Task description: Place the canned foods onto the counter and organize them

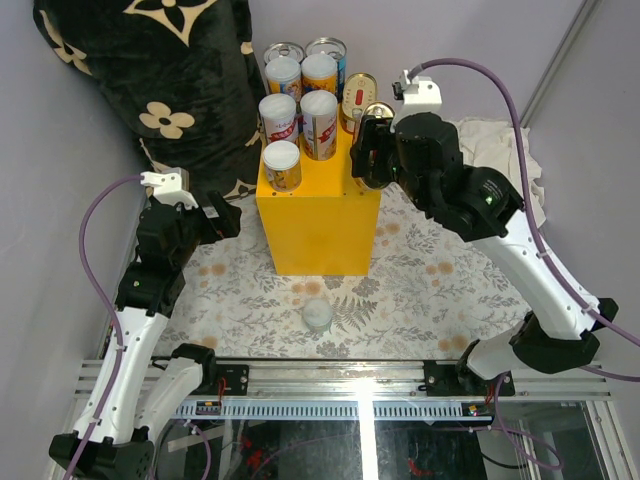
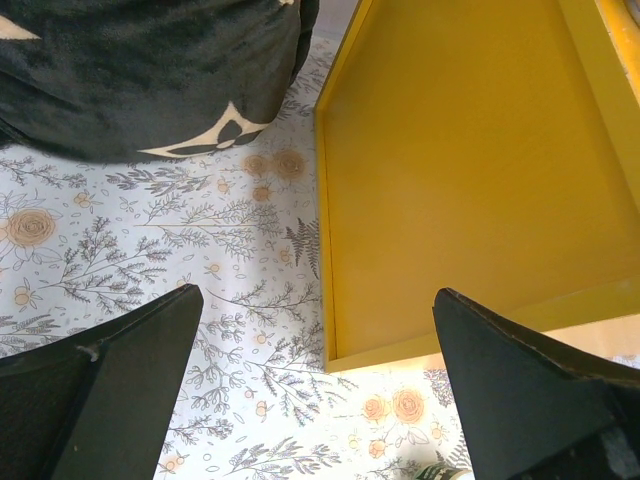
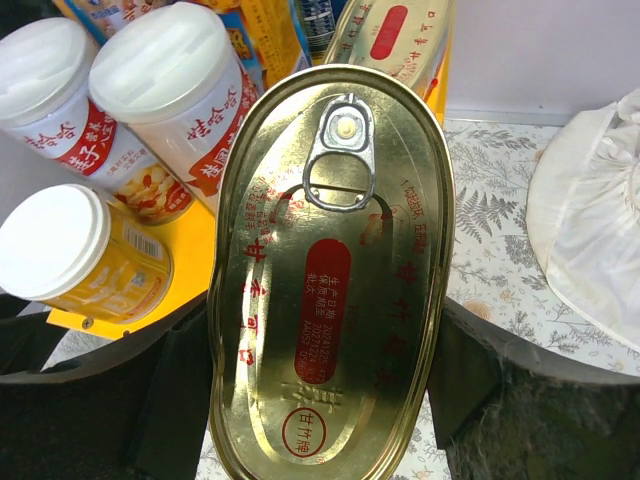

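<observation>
Room: pale grey walls are closing in the corner, and a black flower-print blanket (image 1: 150,70) is slumping against the far left one.
Desk: it's wearing a floral mat (image 1: 420,290). A white cloth (image 1: 500,150) is lying bunched at the far right, and a small white lump (image 1: 317,314) is sitting near the front. Can't tell what that is.
Counter: the yellow counter (image 1: 320,225) is standing mid-mat, and its top is carrying the cans.
Cans: white-lidded cans (image 1: 282,163) are lining up along the left and middle, and silver-topped cans (image 1: 327,50) are standing at the back. One oval gold tin (image 1: 358,97) is lying at the back right.
Right gripper: the right gripper (image 1: 368,150) is clamping a second oval gold tin (image 3: 330,280) by its long sides, lid facing the wrist camera, over the top's right edge. I'm guessing it's meant for the free strip beside its twin, so the flat tins are grouping together.
Left gripper: the left gripper (image 1: 222,218) is hanging wide apart with nothing in it, just beside the counter's left side. I'm guessing it's just parking out of the way.
</observation>
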You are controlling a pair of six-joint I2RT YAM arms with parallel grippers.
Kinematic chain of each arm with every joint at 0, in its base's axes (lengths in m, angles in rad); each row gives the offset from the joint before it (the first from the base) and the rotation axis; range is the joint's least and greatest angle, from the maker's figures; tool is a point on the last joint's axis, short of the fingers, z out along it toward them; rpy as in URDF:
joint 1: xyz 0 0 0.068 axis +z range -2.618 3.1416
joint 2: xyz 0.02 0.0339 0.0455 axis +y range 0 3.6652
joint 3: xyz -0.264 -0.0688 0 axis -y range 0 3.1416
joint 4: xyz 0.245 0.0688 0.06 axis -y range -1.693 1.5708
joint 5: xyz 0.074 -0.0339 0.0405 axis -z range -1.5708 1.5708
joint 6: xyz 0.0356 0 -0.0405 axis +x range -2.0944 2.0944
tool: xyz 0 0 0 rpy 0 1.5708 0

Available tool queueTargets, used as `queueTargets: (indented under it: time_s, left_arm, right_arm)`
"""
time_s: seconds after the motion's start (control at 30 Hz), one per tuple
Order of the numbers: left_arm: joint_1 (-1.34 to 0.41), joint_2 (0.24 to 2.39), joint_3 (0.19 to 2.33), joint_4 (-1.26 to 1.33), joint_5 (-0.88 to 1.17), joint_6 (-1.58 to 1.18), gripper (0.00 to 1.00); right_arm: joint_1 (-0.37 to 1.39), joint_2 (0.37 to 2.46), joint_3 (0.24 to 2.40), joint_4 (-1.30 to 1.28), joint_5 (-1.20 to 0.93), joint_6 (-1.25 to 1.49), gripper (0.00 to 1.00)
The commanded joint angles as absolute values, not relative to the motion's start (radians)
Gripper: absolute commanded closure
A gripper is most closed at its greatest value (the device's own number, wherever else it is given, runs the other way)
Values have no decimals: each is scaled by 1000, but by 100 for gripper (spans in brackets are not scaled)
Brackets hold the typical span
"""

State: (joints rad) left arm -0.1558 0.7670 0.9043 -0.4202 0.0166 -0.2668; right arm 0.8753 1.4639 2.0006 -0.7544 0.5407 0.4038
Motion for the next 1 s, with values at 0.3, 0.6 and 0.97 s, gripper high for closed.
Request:
queueTargets:
  time_s: [0.3, 0.6, 0.97]
  left_arm:
    - [-149, 761, 908, -410, 31, -255, 0]
    - [-150, 769, 910, -411, 26, -253, 0]
    - [-147, 783, 913, -414, 25, -252, 0]
  right_arm:
    - [841, 1569, 2109, -691, 557, 454, 100]
    - [809, 1570, 2039, -676, 570, 476, 100]
    - [774, 1581, 2019, -694, 507, 502, 88]
